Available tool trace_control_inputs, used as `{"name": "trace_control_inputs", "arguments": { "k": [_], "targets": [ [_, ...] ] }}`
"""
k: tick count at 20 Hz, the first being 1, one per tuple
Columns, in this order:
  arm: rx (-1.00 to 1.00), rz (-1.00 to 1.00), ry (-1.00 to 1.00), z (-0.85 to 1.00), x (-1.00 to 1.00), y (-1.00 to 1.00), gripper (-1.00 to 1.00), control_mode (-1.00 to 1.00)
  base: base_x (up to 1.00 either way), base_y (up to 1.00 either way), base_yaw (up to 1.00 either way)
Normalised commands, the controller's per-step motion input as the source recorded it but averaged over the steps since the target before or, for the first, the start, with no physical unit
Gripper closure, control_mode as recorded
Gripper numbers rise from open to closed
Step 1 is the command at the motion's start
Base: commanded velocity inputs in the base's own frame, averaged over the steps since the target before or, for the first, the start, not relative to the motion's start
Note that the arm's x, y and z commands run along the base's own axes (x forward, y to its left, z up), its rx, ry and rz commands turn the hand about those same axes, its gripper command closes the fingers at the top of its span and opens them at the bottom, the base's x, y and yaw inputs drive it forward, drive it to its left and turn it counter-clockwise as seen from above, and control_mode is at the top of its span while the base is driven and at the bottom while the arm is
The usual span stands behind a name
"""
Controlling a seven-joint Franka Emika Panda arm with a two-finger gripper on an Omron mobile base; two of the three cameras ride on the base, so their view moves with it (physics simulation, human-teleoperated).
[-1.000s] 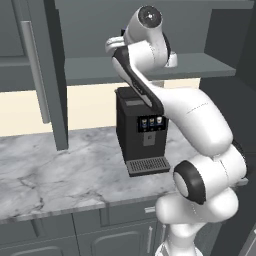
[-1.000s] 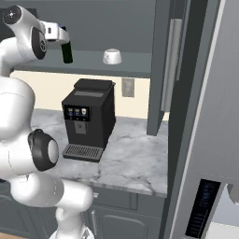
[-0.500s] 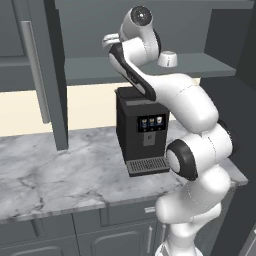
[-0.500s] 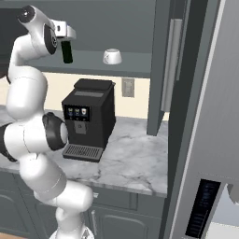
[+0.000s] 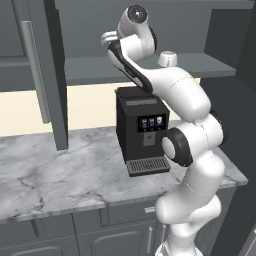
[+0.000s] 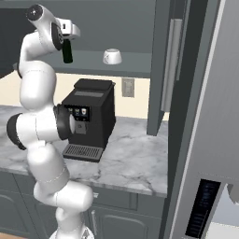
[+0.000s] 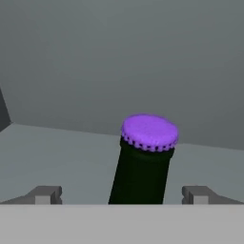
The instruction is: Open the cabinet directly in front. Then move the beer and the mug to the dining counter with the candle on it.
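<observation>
While my jaws stand wide apart around the beer (image 7: 143, 167), nothing is clamped: each grey fingertip (image 7: 45, 194) sits clear of the glass, with the bottle between them. The beer is smooth, near-black and slim, narrowing to a neck topped by a crimped purple cap (image 7: 149, 131). It stands upright on the flat grey shelf (image 6: 130, 65) inside the cabinet (image 5: 47, 75), its long axis vertical and the cap pointing up. From the right base view my gripper (image 6: 68, 35) hangs over the bottle's top at the shelf's left end.

Further right on the same shelf, well apart from the bottle, sits the mug (image 6: 112, 56), a small rounded white piece. The cabinet doors are matte dark grey with long silver bar handles (image 5: 36, 72) and stand swung open. Below, a boxy black coffee machine (image 5: 142, 130) with a ribbed drip tray rests on a white worktop (image 5: 55, 175) veined in grey, over dark grey base cabinets (image 5: 75, 235). A cream wall (image 5: 90, 105) runs behind it.
</observation>
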Motion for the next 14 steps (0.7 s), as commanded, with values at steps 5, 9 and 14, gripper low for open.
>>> {"name": "trace_control_inputs", "arguments": {
  "k": [5, 9, 14],
  "targets": [
    [0.0, 0.0, 0.0, 0.0, 0.25, 0.0, -1.0, -1.0, 0.0, 0.0, 0.0],
    [0.0, 0.0, 0.0, 0.0, 0.0, 0.0, 1.0, -1.0, 0.0, 0.0, 0.0],
    [0.0, 0.0, 0.0, 0.0, -0.04, 0.0, 1.0, -1.0, 0.0, 0.0, 0.0]
  ]
}}
